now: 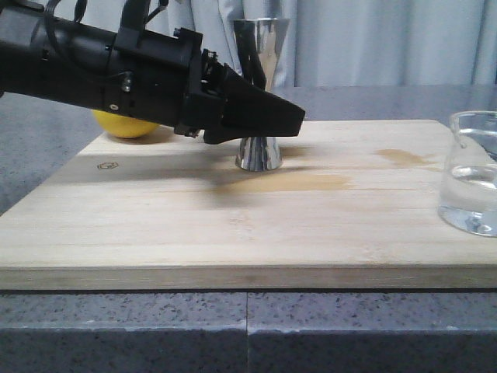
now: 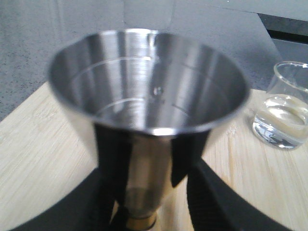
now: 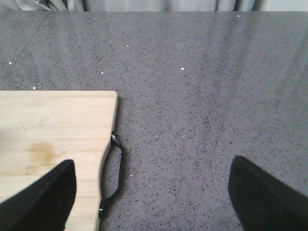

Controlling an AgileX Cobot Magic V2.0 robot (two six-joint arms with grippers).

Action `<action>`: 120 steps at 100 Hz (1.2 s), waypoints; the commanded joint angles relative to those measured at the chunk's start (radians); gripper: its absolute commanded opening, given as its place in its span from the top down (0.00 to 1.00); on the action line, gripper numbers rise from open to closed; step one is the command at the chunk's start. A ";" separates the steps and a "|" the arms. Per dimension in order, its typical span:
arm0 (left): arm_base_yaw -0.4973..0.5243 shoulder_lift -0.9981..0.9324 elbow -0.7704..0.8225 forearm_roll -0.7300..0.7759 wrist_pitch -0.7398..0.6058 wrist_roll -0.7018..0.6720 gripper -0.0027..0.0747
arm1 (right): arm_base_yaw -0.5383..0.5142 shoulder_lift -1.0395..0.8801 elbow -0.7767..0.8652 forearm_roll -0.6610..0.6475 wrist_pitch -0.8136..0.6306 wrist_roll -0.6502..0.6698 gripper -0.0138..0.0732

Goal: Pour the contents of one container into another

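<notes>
The steel jigger (image 1: 258, 152) stands upright on the wooden board (image 1: 233, 225), near its back middle. My left gripper (image 1: 291, 118) reaches in from the left at the jigger's narrow waist. In the left wrist view the jigger (image 2: 149, 91) fills the frame, and the left gripper (image 2: 151, 192) is open, a finger on each side of the gold-banded waist with wood showing in the gaps. The glass beaker (image 1: 471, 175) holds clear liquid and stands on the board's right end; it also shows as the beaker (image 2: 284, 108). My right gripper (image 3: 151, 192) is open over bare countertop, holding nothing.
A yellow round fruit (image 1: 124, 126) lies behind the left arm at the board's back left. A damp stain (image 1: 400, 157) marks the board near the beaker. The board's edge (image 3: 57, 120) carries a black loop handle (image 3: 117, 168). Grey speckled countertop surrounds the board.
</notes>
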 commanded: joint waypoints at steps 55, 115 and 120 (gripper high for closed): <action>-0.010 -0.045 -0.029 -0.077 0.077 0.000 0.72 | 0.004 0.013 -0.035 0.018 -0.067 -0.014 0.17; -0.010 -0.045 -0.078 -0.060 0.116 -0.006 0.72 | 0.006 0.013 -0.035 0.389 0.010 -0.396 0.17; -0.010 -0.045 -0.078 -0.058 0.116 -0.006 0.72 | 0.006 0.013 -0.035 0.389 0.009 -0.396 0.17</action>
